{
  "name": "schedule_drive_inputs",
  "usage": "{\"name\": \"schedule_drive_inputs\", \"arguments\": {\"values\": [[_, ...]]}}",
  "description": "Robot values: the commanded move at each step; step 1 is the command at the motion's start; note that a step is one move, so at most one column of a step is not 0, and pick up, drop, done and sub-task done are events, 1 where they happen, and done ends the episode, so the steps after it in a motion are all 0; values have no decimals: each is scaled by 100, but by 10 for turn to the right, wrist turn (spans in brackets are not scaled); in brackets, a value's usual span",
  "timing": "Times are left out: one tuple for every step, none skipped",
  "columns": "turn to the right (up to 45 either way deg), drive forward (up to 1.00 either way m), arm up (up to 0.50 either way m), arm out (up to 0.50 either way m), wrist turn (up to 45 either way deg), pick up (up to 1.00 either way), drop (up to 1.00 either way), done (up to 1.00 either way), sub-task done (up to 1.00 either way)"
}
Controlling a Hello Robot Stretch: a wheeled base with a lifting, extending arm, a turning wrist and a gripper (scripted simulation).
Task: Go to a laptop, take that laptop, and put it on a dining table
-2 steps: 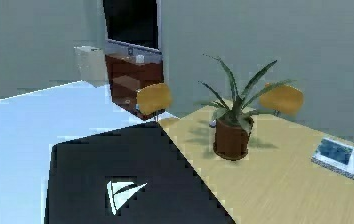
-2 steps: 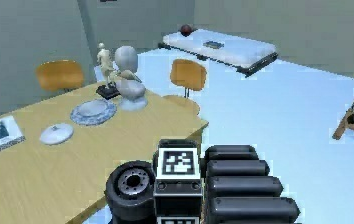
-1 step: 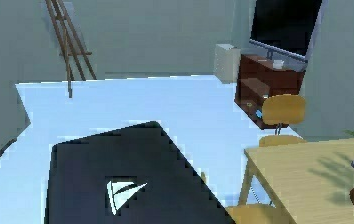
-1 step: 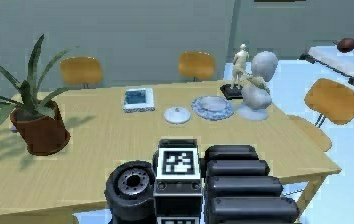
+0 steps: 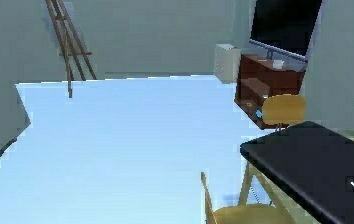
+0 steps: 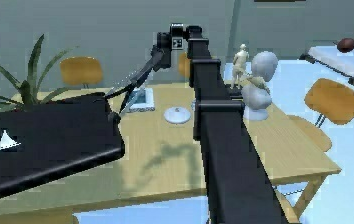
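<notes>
Nearest is a black slab (image 6: 45,150), flat and thick-edged, at the arm side view's lower left. By its shape and colour I take it for the laptop, lid down. Its long axis runs across the picture, from the left edge toward the middle, and it overlaps the near left part of the wooden surface (image 6: 285,150), which I judge to be the dining table. The arm (image 6: 230,150) rises just right of the middle. From its far end the hand (image 6: 120,95) reaches down and left, so its fingers (image 6: 145,72) end at the slab's far right corner. The slab therefore lies left of the hand and nearer the camera. It hangs clear of the wood, so the hand holds it, but I cannot tell how wide its fingers are. Since the slab is carried, the coming move is probably a lowering onto bare wood, kept short of the bowl (image 6: 178,116) and the bust (image 6: 260,85) farther right. A plant (image 6: 25,70) stands behind the slab. In the forward view the slab (image 5: 305,165) shows at the lower right, beyond it a chair (image 5: 283,108) and a TV (image 5: 285,25). White marks on the slab's left end are too small to read.
</notes>
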Motion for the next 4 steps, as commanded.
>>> {"name": "schedule_drive_inputs", "arguments": {"values": [[0,0,0,0,450,0,0,0,0],[0,0,0,0,450,0,0,0,0],[0,0,0,0,180,0,0,0,0],[0,0,-4,0,0,0,0,0,0]]}}
